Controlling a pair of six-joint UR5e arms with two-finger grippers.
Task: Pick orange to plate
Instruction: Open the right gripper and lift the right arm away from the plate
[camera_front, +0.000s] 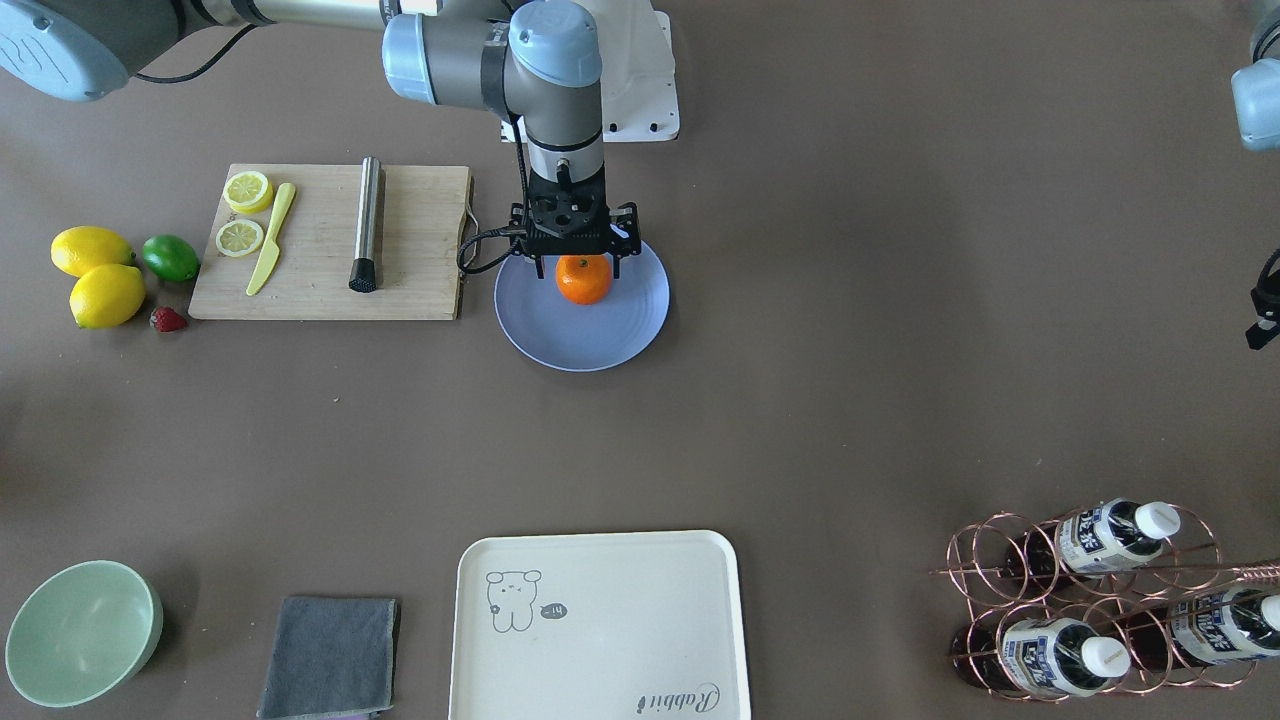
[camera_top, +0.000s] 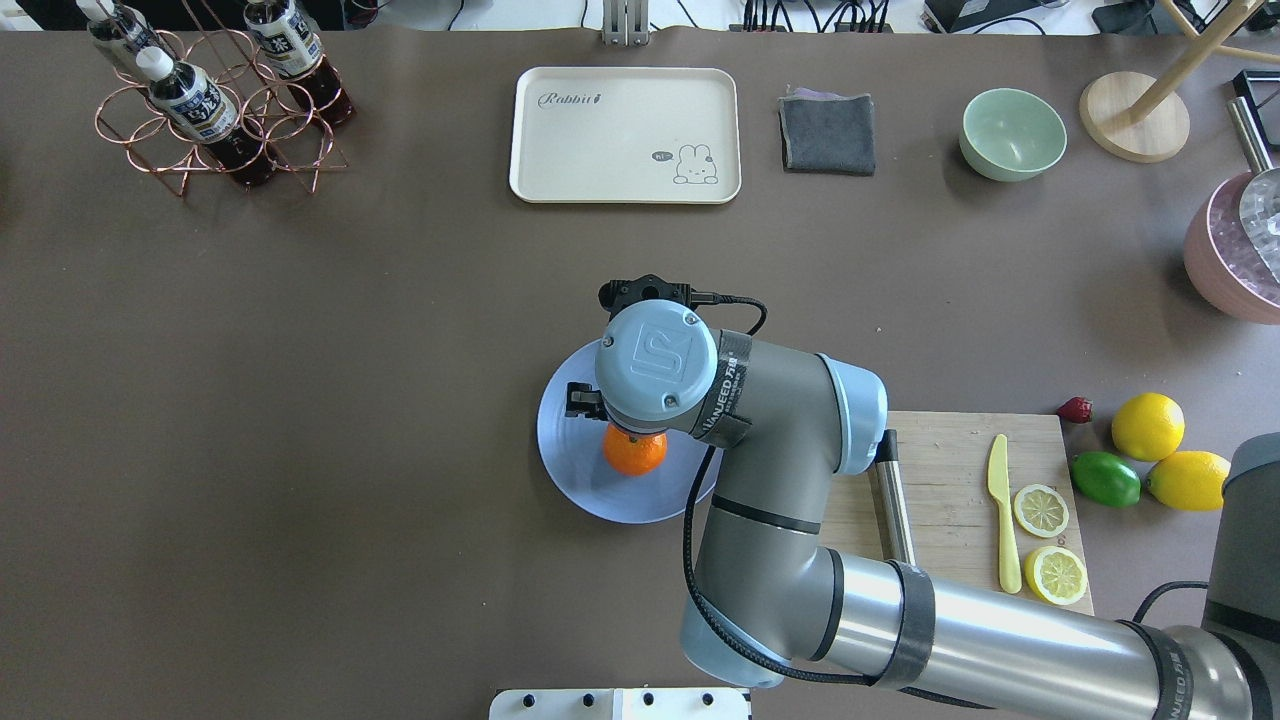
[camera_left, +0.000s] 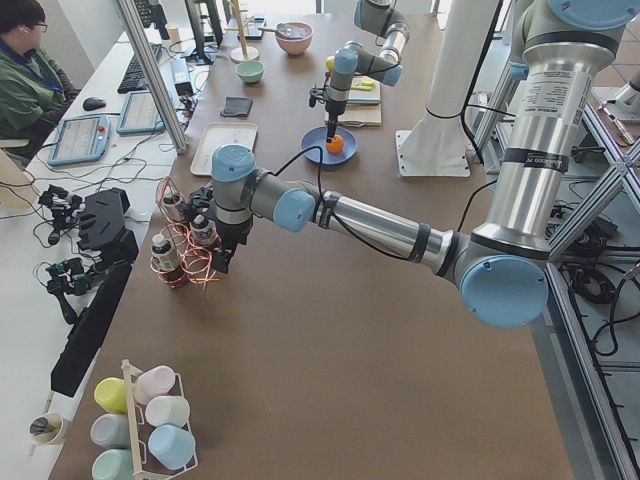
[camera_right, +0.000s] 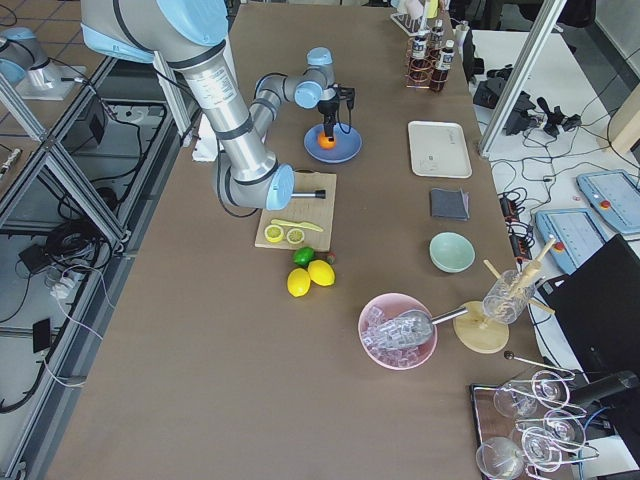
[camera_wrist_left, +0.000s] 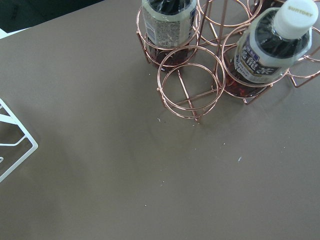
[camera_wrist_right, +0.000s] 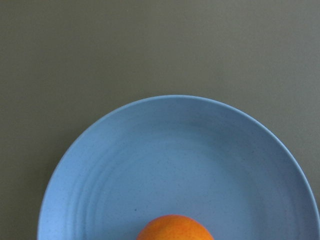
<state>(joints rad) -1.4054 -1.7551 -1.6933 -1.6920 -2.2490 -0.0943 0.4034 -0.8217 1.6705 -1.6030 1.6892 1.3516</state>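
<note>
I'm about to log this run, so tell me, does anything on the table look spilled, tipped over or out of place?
Nothing stands out. The orange sits on the plate under the right gripper, the bottles stand in their copper rack, and no spill shows on the table.
</note>
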